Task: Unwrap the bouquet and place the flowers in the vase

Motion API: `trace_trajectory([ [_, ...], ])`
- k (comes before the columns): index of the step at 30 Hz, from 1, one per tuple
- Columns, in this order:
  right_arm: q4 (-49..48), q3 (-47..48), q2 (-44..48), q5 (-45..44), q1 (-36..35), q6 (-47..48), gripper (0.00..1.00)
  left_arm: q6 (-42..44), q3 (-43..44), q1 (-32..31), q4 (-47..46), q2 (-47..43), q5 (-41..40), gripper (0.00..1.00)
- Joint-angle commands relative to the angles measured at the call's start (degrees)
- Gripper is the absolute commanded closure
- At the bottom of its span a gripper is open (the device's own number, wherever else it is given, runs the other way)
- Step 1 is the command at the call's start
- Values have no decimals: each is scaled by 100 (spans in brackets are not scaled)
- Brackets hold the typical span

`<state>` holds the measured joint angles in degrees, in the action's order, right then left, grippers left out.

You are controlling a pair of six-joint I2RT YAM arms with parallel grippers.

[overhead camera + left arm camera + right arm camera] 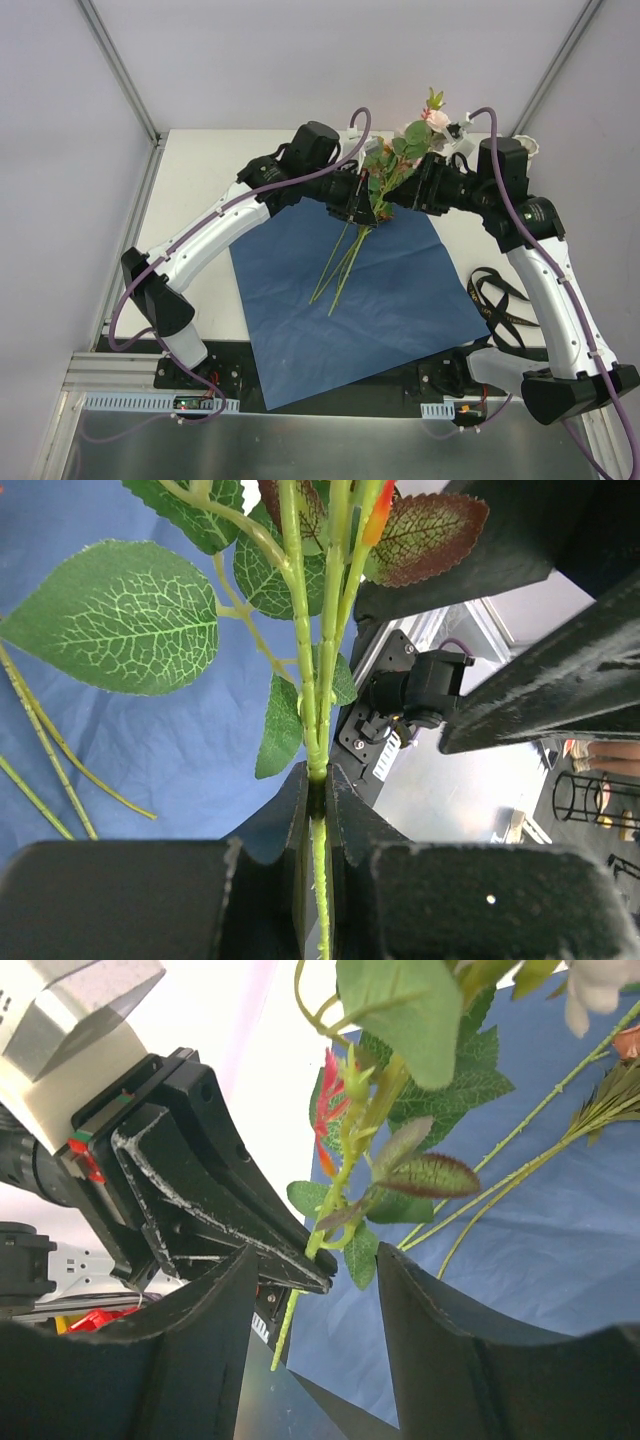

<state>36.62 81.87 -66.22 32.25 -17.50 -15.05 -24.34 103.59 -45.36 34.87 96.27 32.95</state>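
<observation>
You have a white tabletop point(195, 175) set inside a pale enclosure. Plain whitish walls point(60, 200) stand on the left, back and right, joined by slanting aluminium posts point(118, 68). Along the near edge you see a brushed metal plate point(320, 450) with a slotted white cable duct point(130, 403) on it. The light is soft and even, leaving only faint shadows. Beyond the enclosure, your left wrist view catches a pale floor point(450, 790) and a black wire stand point(590, 805).

Flowers point(400, 160) over the paper point(380, 300); ribbon point(500, 300) to its right.
</observation>
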Motion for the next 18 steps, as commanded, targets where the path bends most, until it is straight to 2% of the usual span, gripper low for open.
trace_trajectory([
  [1, -155, -30, 126, -79, -43, -86, 48, 315, 65, -113, -235, -135, 36, 100],
  [11, -190, -127, 56, -87, -175, -200, 60, 500, -14, -210, -235, -205, 1, 100],
  [18, -226, -109, -40, -201, -219, -270, 64, 632, -6, -236, -227, -249, 10, 100],
])
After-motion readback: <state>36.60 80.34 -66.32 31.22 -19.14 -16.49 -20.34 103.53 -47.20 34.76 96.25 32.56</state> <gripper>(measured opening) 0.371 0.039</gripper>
